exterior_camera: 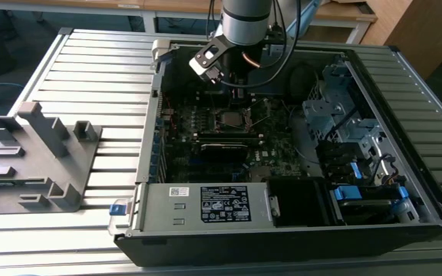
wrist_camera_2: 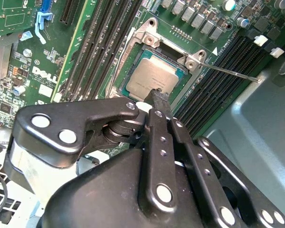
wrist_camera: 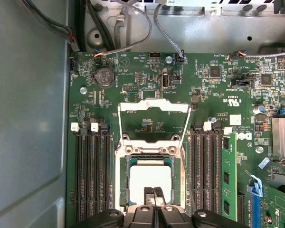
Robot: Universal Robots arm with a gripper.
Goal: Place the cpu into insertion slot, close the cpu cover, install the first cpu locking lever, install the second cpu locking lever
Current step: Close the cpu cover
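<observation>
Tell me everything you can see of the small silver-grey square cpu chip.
The cpu is a thin, flat, square chip with a pale silver-grey, metal-looking top. It lies level in the square insertion slot on the green motherboard. The silver cpu cover lies open, folded back from it. The black gripper, fingers shut together, has its tips at one edge of the chip; contact looks likely but is not certain.

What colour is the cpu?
Pale silver-grey; the cpu shows best in the second wrist view.
</observation>
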